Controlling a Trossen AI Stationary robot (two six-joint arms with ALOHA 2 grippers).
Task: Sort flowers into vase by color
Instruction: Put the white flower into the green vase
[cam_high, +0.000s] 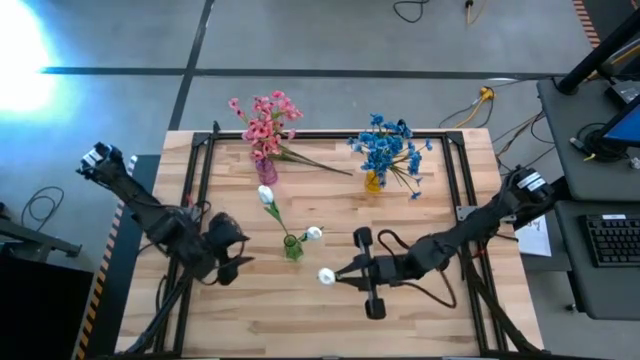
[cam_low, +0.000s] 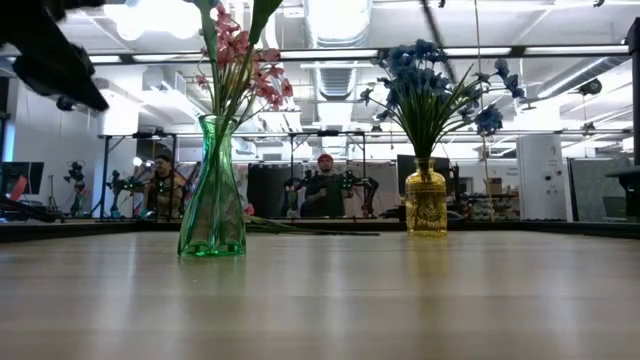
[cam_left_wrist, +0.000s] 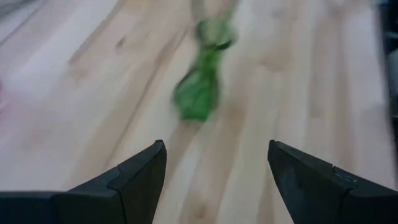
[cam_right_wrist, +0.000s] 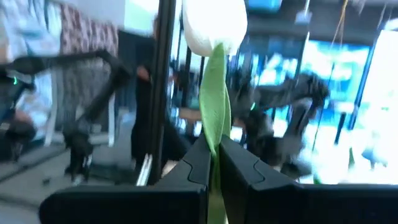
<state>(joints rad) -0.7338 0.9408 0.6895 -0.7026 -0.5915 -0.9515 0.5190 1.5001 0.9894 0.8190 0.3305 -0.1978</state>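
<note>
My right pincer (cam_right_wrist: 213, 163) pinching a white flower (cam_right_wrist: 214, 25) right of the green vase (cam_high: 292, 247), my left pincer (cam_left_wrist: 214, 165) spread left of it, above the table (cam_high: 300, 310)

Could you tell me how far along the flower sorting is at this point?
Pink flowers and blue flowers already stand in their vases. Two white flowers are in the green vase. The right gripper holds another white flower, not yet placed. The left gripper waits open.

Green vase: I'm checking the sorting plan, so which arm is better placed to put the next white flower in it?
Right. The right gripper is already shut on a white flower, close beside the green vase. The left gripper is open and empty on the vase's other side.
</note>
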